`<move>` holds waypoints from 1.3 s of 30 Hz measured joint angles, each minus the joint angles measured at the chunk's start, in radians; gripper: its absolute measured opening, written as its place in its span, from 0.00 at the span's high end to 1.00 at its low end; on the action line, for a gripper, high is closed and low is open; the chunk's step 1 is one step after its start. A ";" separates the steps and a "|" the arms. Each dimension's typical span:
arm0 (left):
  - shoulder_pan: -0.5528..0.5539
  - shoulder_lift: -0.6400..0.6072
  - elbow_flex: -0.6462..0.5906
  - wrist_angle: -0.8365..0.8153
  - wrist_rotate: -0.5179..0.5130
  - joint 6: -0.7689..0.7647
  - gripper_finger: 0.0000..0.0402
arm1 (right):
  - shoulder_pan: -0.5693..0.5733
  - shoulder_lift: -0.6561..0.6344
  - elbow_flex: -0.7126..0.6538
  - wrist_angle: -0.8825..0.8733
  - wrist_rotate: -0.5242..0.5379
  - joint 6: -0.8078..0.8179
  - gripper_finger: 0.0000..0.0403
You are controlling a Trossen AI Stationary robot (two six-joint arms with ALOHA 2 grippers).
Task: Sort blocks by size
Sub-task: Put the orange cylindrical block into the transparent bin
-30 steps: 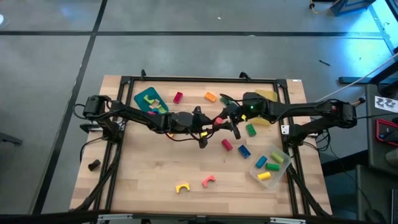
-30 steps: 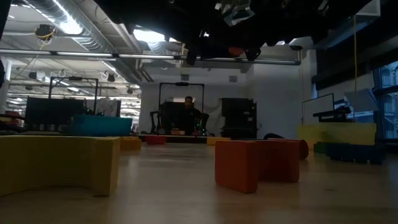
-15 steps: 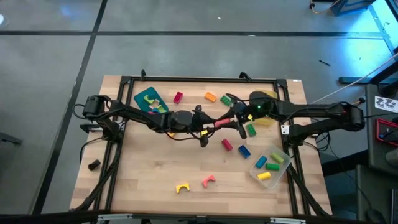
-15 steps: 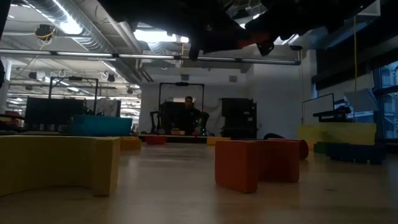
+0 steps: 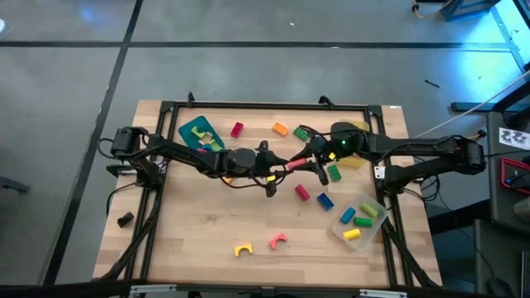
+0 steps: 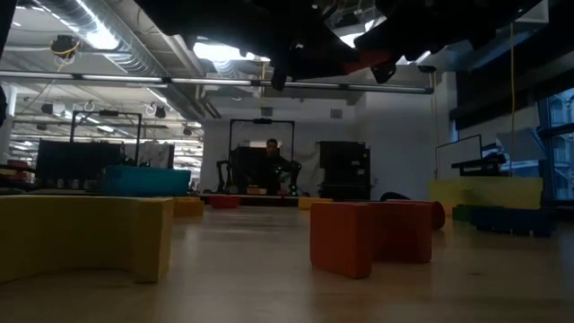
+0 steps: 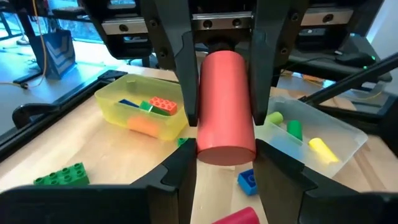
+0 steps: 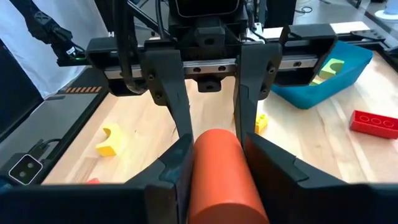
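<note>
Both grippers meet over the middle of the table (image 5: 207, 248), each clamped on an opposite end of one red cylinder (image 5: 296, 163) held in the air between them. In the left wrist view the left gripper (image 7: 225, 180) has its two dark fingers (image 7: 181, 177) pressed against either side of the near end of the red cylinder (image 7: 225, 106), and the other arm's fingers grip the far end of the same piece from both sides. The right wrist view shows the mirror of this: the right gripper (image 8: 214, 168) closes its fingers (image 8: 270, 165) on the near end of the red cylinder (image 8: 221, 177), while the opposing fingers (image 8: 171, 87) pinch its far end. So the cylinder lies lengthwise between the two pairs of fingers, touching all four, clear of the tabletop. From above, the left gripper (image 5: 277, 168) sits just beside the right gripper (image 5: 313, 160). Past the left gripper's fingertips lie a green brick (image 5: 334, 173), a short red cylinder (image 5: 302, 192) and a blue block (image 5: 325, 200). Past the left gripper's fingers, the left wrist view shows a yellow tray (image 7: 134, 109) and a clear tray (image 7: 323, 127), each with blocks in it.
</note>
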 joint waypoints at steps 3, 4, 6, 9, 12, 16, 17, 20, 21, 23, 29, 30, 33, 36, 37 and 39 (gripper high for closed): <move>-0.006 -0.003 0.004 -0.026 -0.002 -0.020 0.68 | 0.000 -0.022 0.000 -0.011 0.001 -0.011 0.68; -0.009 -0.004 0.003 -0.045 -0.002 -0.021 0.68 | 0.000 -0.031 0.000 -0.027 0.000 -0.023 0.68; -0.017 -0.001 -0.007 -0.078 0.004 -0.017 0.69 | -0.002 -0.054 -0.001 -0.043 0.004 -0.032 0.68; -0.025 0.000 -0.004 -0.075 0.009 -0.005 0.69 | -0.002 -0.069 0.000 -0.104 0.044 -0.043 0.68; -0.026 -0.004 -0.001 -0.086 0.003 0.006 0.69 | -0.002 -0.093 -0.002 -0.181 0.063 -0.047 0.68; -0.031 -0.003 -0.002 -0.165 0.002 0.005 0.69 | 0.002 -0.134 -0.001 -0.299 0.041 -0.016 0.68; -0.031 -0.007 -0.002 -0.187 0.002 0.005 0.69 | 0.007 -0.145 -0.001 -0.326 0.016 0.012 0.68; -0.031 -0.009 -0.001 -0.257 0.002 -0.021 0.68 | 0.034 -0.178 -0.001 -0.427 -0.069 0.094 0.68; -0.030 -0.009 -0.001 -0.278 0.002 -0.035 0.68 | 0.049 -0.188 -0.001 -0.469 -0.098 0.119 0.68; -0.030 -0.009 -0.001 -0.314 0.001 -0.054 0.68 | 0.088 -0.201 -0.001 -0.549 -0.141 0.169 0.68; -0.030 -0.009 -0.001 -0.404 0.000 -0.091 0.68 | 0.274 -0.207 -0.001 -0.778 -0.148 0.292 0.68; -0.030 -0.009 -0.001 -0.412 0.000 -0.095 0.68 | 0.309 -0.207 -0.001 -0.810 -0.138 0.307 0.68; -0.030 -0.009 -0.001 -0.437 0.000 -0.100 0.68 | 0.412 -0.205 -0.001 -0.895 -0.100 0.353 0.68; -0.030 -0.009 -0.001 -0.447 0.000 -0.096 0.68 | 0.501 -0.204 -0.001 -0.945 -0.054 0.411 0.68; -0.029 -0.009 -0.001 -0.455 0.000 -0.097 0.68 | 0.525 -0.201 -0.001 -0.957 -0.037 0.427 0.68; -0.029 -0.009 -0.001 -0.469 0.000 -0.108 0.68 | 0.569 -0.200 -0.001 -0.961 -0.005 0.470 0.65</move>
